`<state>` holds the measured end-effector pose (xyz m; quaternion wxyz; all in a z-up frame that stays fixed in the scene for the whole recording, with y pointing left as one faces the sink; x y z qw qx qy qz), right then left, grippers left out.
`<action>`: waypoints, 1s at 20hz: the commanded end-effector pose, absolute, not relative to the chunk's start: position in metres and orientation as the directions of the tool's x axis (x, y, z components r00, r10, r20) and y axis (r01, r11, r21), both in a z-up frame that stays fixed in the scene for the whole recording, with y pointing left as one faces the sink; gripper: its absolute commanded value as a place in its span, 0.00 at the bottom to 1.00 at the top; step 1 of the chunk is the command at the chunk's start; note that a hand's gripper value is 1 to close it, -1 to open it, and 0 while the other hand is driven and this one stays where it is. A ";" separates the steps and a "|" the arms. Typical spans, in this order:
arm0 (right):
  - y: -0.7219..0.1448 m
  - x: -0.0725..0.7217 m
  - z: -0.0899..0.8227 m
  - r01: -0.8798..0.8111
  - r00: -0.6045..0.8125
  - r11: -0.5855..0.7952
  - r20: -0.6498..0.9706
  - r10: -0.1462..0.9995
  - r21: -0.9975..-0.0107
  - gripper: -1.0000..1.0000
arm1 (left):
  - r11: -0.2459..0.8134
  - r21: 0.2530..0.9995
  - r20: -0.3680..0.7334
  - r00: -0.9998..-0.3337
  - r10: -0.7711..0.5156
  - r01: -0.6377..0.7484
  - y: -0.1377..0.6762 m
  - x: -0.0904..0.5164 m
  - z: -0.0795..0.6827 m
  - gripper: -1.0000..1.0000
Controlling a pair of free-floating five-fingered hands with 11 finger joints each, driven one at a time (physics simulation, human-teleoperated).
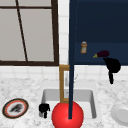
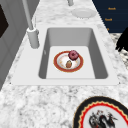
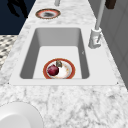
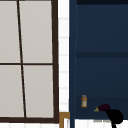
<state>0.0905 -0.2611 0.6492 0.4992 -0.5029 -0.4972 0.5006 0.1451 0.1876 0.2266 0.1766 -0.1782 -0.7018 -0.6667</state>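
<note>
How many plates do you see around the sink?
3: a red-rimmed plate inside the sink, a patterned plate on the counter's left, a white plate on its right.

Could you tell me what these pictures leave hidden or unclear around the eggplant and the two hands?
- Right hand at the eggplant, front view: too blurred to tell grip from touch.
- Left hand: fingers unclear.
- Bottle: label too small.
- Sink: part of its inside is hidden behind the red ball in the front view only.
</note>
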 end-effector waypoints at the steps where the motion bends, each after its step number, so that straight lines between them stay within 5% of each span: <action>1: -0.261 0.100 0.649 -0.124 0.005 0.014 0.013 1.000 -0.992 0.00 | 0.047 0.873 0.486 -0.874 0.015 0.486 0.188 0.145 0.227 0.50; 20: -0.262 0.189 0.650 -0.082 0.006 0.024 0.024 1.000 -0.996 0.00 | 0.047 0.873 0.486 -0.874 0.015 0.486 0.188 0.145 0.227 0.50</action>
